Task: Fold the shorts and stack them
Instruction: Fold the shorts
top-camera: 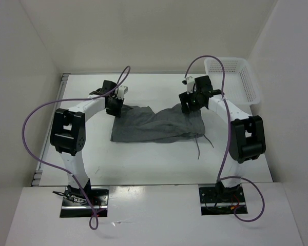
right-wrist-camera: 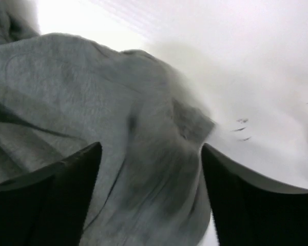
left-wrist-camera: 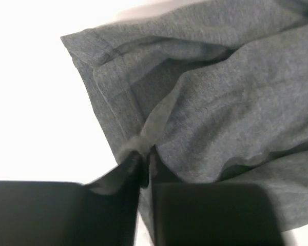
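The grey shorts [top-camera: 154, 125] lie spread and rumpled across the middle of the table, their thin drawstring [top-camera: 199, 146] trailing off the near right side. My left gripper [top-camera: 114, 108] is at the far left corner of the shorts, shut on a pinch of the fabric [left-wrist-camera: 138, 141] by the hem. My right gripper [top-camera: 188, 105] is over the far right corner of the shorts [right-wrist-camera: 154, 169], jaws wide open with bunched fabric between them, gripping nothing.
A white plastic mesh basket [top-camera: 249, 84] stands at the far right corner of the table. White walls close in the table on the left, back and right. Purple cables loop from both arms.
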Tool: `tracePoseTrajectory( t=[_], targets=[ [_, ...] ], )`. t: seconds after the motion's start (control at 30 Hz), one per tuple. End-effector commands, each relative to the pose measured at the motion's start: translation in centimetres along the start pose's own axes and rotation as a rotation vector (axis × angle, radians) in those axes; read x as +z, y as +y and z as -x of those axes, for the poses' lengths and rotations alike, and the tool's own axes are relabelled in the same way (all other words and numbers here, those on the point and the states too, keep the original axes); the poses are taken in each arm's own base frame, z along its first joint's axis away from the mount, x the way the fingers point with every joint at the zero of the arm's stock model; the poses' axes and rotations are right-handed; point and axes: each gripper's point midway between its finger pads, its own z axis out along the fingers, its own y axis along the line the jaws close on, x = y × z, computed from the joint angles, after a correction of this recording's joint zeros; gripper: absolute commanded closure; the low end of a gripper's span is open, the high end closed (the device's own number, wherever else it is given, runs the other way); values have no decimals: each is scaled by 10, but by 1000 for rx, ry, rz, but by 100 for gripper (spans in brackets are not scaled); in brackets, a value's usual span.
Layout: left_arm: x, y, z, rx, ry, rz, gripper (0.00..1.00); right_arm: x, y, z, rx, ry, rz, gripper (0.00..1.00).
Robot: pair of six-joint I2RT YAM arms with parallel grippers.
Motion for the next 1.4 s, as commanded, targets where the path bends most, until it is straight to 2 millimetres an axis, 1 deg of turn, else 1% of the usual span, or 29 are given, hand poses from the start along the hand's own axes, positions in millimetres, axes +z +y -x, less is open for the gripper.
tracePoseTrajectory(
  t=[0.0,0.03,0.07,0.1,0.17,0.23,0.27,0.3,0.4,0.43,0.5,0.53,0.57,0.6,0.63,0.67,0.7,0.73,0.9,0.93,1.03,1.07,1.1,1.13,1.17,1.23,1.27,1.3,1.37],
  targets=[
    [1,4,20,17,-55,30,80,-4,-13,45,5,-119,-51,14],
    [1,4,20,17,-55,30,66,-4,-13,45,5,-119,-51,8],
    [-2,4,23,18,-66,31,47,-4,-15,45,5,-117,-63,4],
    [-3,4,23,18,-66,31,43,-9,-15,49,3,-130,-66,2],
    [-11,7,38,22,-102,53,42,-21,-17,53,1,-145,-88,1],
    [-11,14,45,16,-115,70,42,-28,-15,49,4,-129,-86,1],
    [-6,15,45,15,-107,69,42,-31,-13,49,4,-129,-76,3],
    [-6,19,53,9,-123,75,42,-34,-11,44,5,-118,-74,8],
    [7,15,46,5,-81,38,42,-36,-5,24,4,-68,-51,19],
    [12,16,45,4,-74,38,42,-35,-4,15,-3,-41,-47,21],
    [17,17,32,-5,-11,42,44,-39,-4,3,1,-16,-56,23],
    [21,24,33,-16,7,56,47,-41,-2,-6,-7,11,-51,23],
    [22,24,30,-19,30,54,48,-42,-6,-9,3,21,-56,23],
    [19,27,20,-32,67,55,48,-46,-4,-13,4,27,-55,23],
    [20,23,20,-33,65,32,49,-51,-7,-17,13,31,-61,23],
    [18,19,13,-35,76,16,49,-53,-5,-22,15,43,-58,23],
    [9,20,15,-42,62,7,49,-57,-4,-19,13,27,-52,22],
    [8,15,12,-43,62,-17,49,-56,-3,-25,6,46,-48,22],
    [1,8,7,-48,77,-49,50,-68,8,-29,-73,41,15,22],
    [2,8,3,-49,86,-50,53,-68,8,-32,-90,52,18,24],
    [2,8,3,-49,86,-50,61,-72,9,-41,-161,61,32,27],
    [2,6,4,-50,85,-59,70,-76,9,-38,-179,47,29,28],
    [-1,6,6,-48,77,-59,74,-74,8,-44,-210,61,34,28],
    [-1,6,6,-48,76,-59,78,-72,13,-51,-236,80,50,28],
    [0,6,2,-50,85,-59,81,-73,16,-55,-261,100,54,29],
    [0,6,2,-50,85,-59,88,-75,22,-54,-304,99,67,29],
    [0,4,2,-50,85,-68,90,-79,21,-47,-320,79,61,29],
    [1,4,-1,-52,93,-69,91,-79,26,-42,-329,64,76,29],
    [-2,4,1,-50,85,-69,94,-87,29,-36,-366,35,73,29]
  ],
)
